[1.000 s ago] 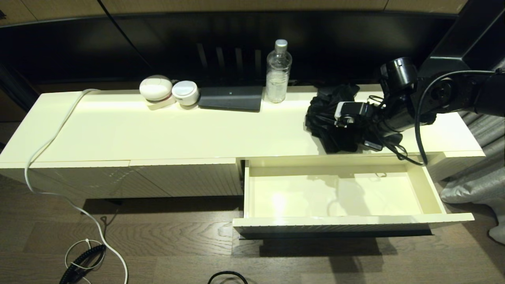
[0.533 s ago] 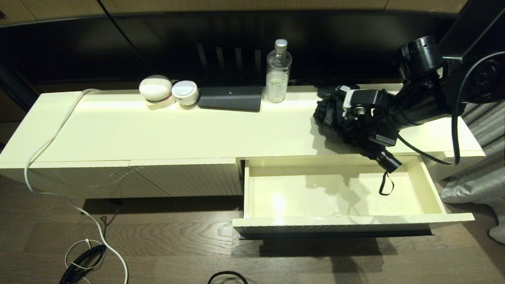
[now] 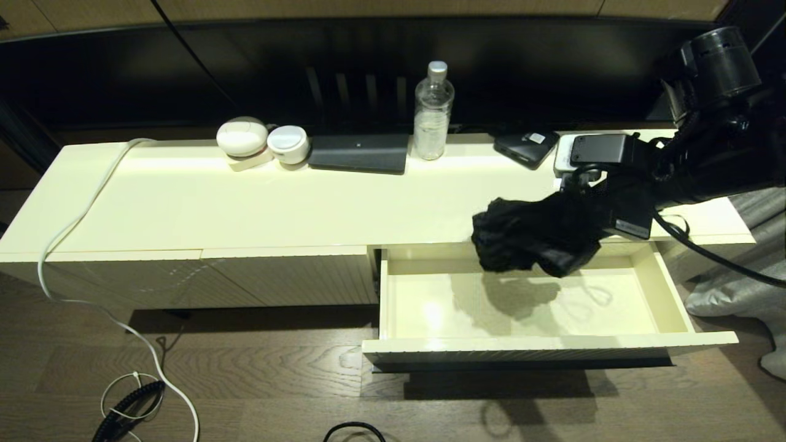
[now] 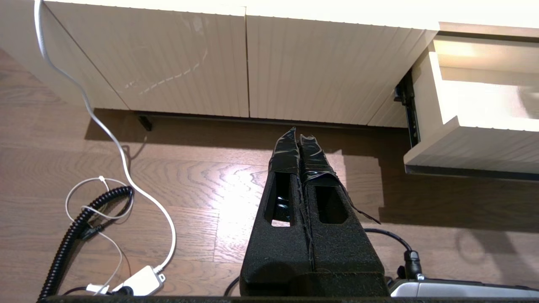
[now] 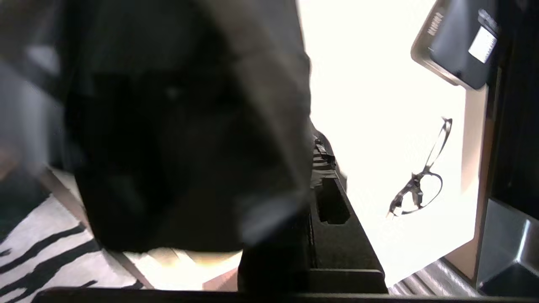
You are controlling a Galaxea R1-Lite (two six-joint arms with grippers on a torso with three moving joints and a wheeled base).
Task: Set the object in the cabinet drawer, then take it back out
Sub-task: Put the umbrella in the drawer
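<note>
The right tool [image 3: 599, 212] grips the folding umbrella [image 3: 531, 236] above the open cabinet drawer [image 3: 666, 294]; the left tool [image 4: 300, 139] is clenched, empty.

Umbrella [image 3: 531, 239] hangs above the open drawer's [image 3: 540, 344] back edge.

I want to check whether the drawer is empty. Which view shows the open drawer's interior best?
The head view: the whole cabinet drawer lies open below the umbrella held by the right gripper. The left wrist view catches only a corner; the right wrist view is mostly blocked by umbrella fabric.
</note>
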